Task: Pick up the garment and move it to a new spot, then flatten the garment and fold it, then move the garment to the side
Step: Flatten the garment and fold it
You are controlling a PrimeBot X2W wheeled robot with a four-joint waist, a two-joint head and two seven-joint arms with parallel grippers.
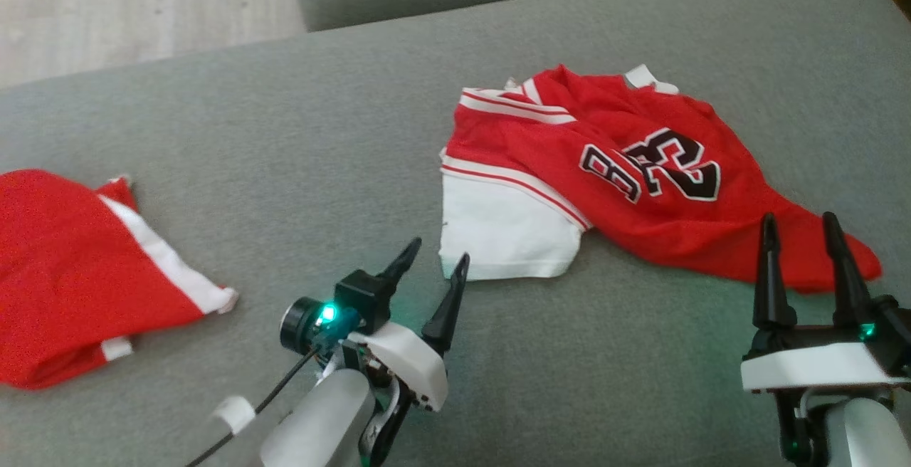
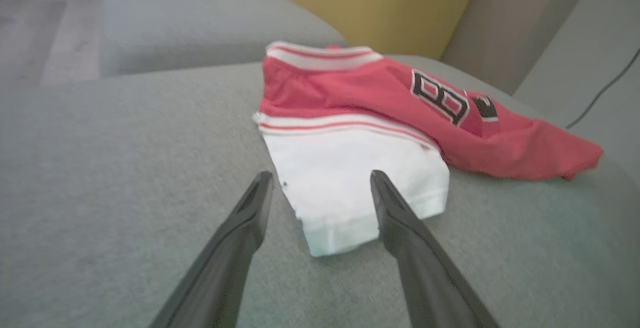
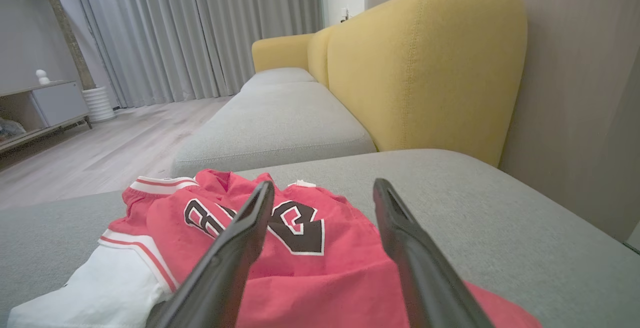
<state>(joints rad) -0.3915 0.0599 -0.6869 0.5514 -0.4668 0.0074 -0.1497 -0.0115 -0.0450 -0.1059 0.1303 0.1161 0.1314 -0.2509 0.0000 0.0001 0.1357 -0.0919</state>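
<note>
Two garments (image 1: 662, 225) (image 1: 64, 275), seemingly; four fingers (image 1: 447, 303)

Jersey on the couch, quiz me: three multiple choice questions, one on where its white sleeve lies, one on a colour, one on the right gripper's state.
1. Where is the jersey's white sleeve from the left gripper?
A) behind its wrist
B) loose on the couch at its fingertips
C) clamped between them

2. What colour are the digits?
A) black, white-edged
B) yellow
C) blue

3. How is the right gripper?
A) shut on the jersey
B) shut, empty
C) open, holding nothing

Key:
1 B, the sleeve lies flat by the spread tips.
2 A, black digits outlined in white on red.
3 C, its fingers stand apart over the jersey.
</note>
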